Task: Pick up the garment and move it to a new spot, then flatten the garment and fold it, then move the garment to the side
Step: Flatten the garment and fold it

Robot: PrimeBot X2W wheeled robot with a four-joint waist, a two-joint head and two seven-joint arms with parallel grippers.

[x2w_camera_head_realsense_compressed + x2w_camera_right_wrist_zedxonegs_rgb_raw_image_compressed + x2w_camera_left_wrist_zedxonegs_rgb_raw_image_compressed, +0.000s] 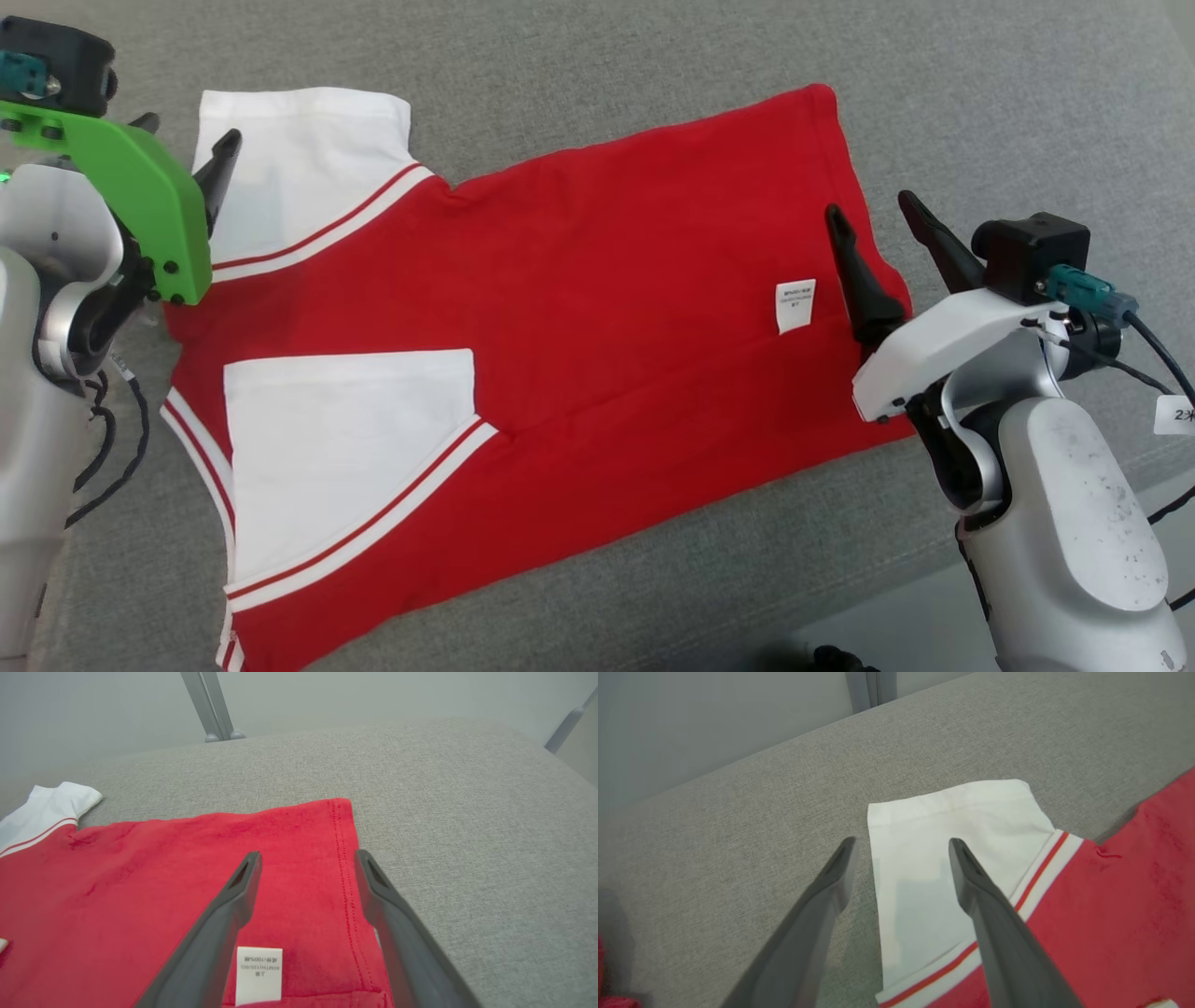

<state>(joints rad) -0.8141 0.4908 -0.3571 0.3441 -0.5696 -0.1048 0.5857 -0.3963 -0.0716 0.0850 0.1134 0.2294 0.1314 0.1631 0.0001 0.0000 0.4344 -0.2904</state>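
One red garment [579, 308] lies flat on the grey cushion [653, 75], hem toward the robot's right. Head view gives the full count: two white sleeves and one white care label [794, 306] near the hem. The far sleeve [299, 168] is spread out; the near sleeve [345, 448] is folded onto the red body. Left wrist view adds the far sleeve's stitched cuff. Right wrist view adds the hem's double stitching and grey posts [208, 704] behind the cushion. Two grippers, both spread wide, holding nothing. Left gripper [902, 844] straddles the far sleeve's side edge; right gripper [868, 207] straddles the hem. Bare cushion lies beyond the hem and past the far sleeve.
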